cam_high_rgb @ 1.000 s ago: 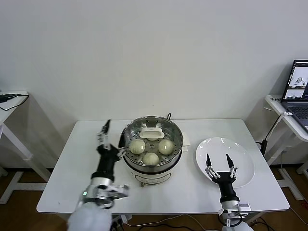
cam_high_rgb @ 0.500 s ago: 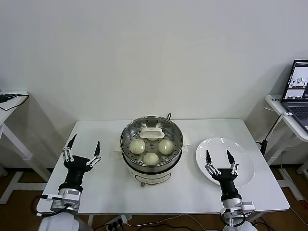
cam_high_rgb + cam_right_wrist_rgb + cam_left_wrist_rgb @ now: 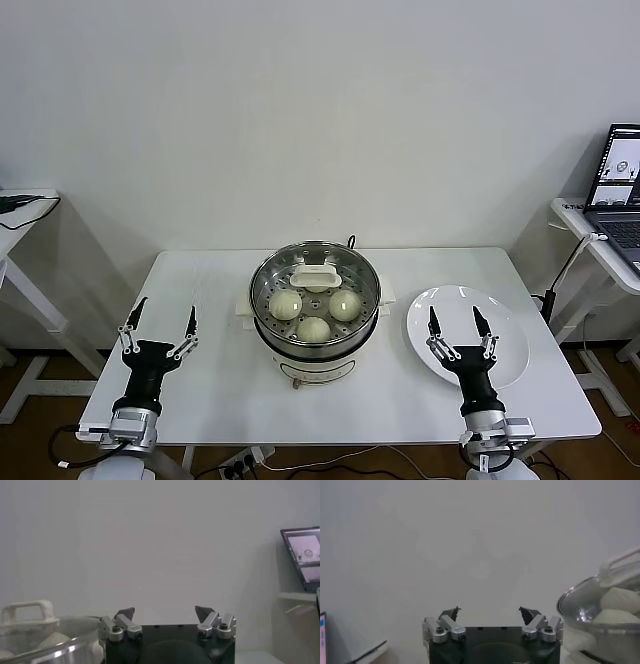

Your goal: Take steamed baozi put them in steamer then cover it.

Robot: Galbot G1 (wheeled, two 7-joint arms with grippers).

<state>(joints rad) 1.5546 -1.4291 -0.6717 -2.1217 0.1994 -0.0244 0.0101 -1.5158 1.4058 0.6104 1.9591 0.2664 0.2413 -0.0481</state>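
Observation:
The steamer stands mid-table with the glass cover on it, white handle on top. Through the glass I see three baozi; a fourth may lie under the handle. My left gripper is open, fingers pointing level toward the wall, over the table's front left, well apart from the steamer. My right gripper is open over the near side of the white plate, holding nothing. In the left wrist view the open gripper has the covered steamer to one side. The right gripper sees the cover handle.
An empty white plate lies right of the steamer. A laptop sits on a side table at the far right, and another small table stands at the far left. A cord runs behind the steamer.
My left arm has pulled back from beside the steamer to the table's front left, fingers now spread and level. The right gripper has risen a little.

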